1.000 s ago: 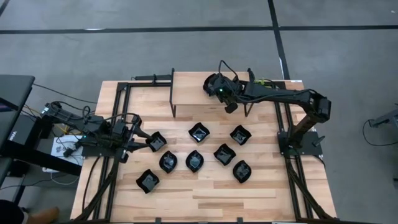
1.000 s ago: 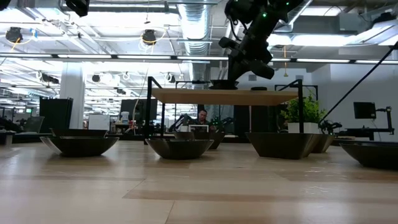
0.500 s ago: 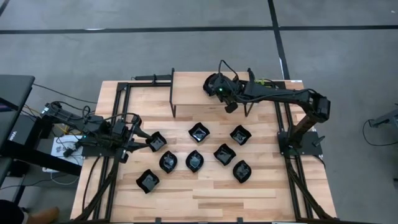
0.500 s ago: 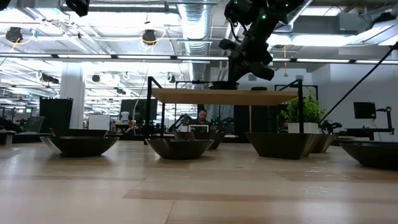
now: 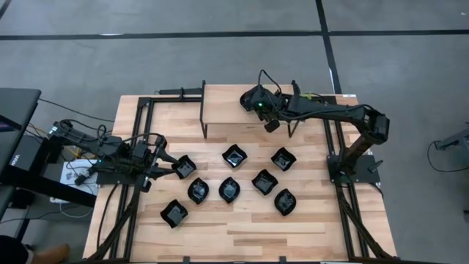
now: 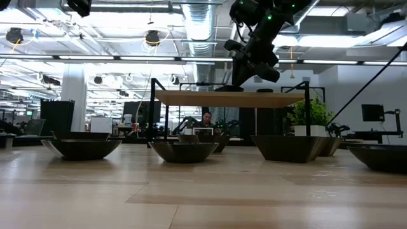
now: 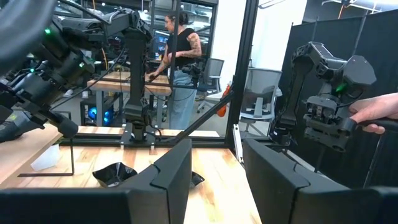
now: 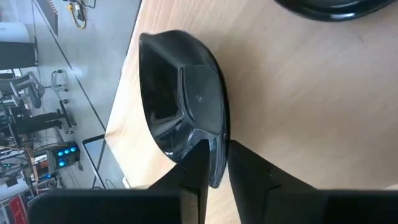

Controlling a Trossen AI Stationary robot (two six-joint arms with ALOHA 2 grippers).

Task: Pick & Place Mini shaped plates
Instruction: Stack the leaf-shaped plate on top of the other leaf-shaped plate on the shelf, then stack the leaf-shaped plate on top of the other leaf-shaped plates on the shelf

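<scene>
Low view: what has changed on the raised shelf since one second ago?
The plate at the right end effector has sunk slightly onto the shelf; the end effector stays at its rim. The left end effector, open, and the plates on the table did not move.

Glossy black plates [image 5: 234, 155], pale striped wooden table [image 5: 293, 227]

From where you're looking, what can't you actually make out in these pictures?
- High view: the plate on the raised shelf sits under the right gripper, which covers most of it.
- Right wrist view: whether the fingers still pinch the plate rim or have let go.
- Low view: the table plates show side-on, so their shapes can't be told.
- Left wrist view: the left gripper hides the plate nearest it.
</scene>
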